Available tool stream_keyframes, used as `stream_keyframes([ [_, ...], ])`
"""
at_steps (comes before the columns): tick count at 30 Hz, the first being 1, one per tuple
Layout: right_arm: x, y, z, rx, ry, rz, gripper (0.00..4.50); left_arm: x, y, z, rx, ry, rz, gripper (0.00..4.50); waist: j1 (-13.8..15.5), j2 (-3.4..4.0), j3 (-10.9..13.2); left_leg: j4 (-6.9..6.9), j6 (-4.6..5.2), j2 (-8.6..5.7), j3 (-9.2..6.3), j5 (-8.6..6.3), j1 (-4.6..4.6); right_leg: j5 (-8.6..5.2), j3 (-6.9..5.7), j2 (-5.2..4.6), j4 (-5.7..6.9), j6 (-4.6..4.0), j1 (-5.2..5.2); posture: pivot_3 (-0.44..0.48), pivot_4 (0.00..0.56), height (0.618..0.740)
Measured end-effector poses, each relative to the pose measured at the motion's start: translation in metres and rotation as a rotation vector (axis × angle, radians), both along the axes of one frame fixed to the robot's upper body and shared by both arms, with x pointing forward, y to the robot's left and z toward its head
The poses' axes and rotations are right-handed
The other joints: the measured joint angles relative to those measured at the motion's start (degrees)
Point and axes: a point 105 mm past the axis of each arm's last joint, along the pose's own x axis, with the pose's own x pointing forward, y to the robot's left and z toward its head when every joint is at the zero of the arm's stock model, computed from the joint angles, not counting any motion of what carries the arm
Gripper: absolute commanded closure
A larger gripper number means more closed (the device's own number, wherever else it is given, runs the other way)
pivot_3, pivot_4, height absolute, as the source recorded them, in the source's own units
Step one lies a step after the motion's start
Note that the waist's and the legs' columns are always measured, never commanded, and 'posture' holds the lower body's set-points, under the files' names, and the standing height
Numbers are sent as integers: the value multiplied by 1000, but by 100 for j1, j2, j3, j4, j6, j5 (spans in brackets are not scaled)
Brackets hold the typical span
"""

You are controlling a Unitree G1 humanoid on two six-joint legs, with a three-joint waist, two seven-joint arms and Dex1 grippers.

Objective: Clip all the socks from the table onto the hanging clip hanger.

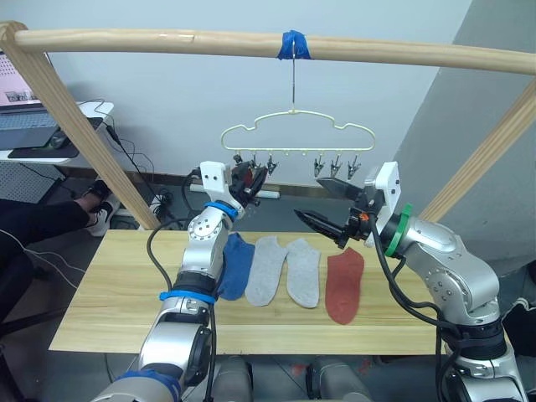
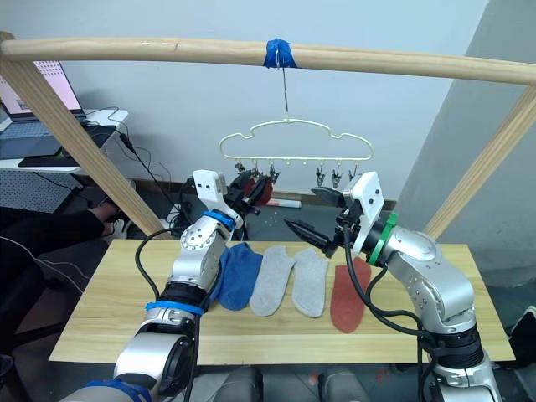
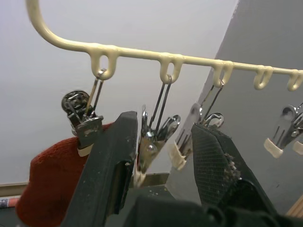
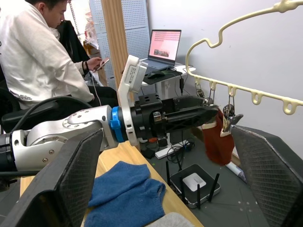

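The left gripper's fingers (image 3: pixel 113 165) hide part of the hung rust-red sock (image 3: pixel 52 184) — its toe cut off.

The pale gold clip hanger (image 1: pixel 295 134) hangs by its long hook from the taped spot on the pole, its wavy outline level and its small metal clips dangling in a row underneath. One rust red sock (image 4: pixel 217 141) already hangs from a clip near the hanger's left end. On the light wooden counter (image 1: pixel 109 301), five socks lie flat side by side: two blue socks (image 1: pixel 235 266), two grey socks (image 1: pixel 285 270), then another rust red sock (image 1: pixel 344 285).
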Motion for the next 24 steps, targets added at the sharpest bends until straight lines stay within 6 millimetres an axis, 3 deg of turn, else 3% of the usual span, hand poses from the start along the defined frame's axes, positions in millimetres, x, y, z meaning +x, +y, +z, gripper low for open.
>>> stream_keyframes([
  [24,1,-1,0,-4,-1,-17,0,8,1,3,33,-33,38,2447,-42,1,4,-3,0,0,1,0,0,-4,0,0,-4,7,0,-71,146,740],
])
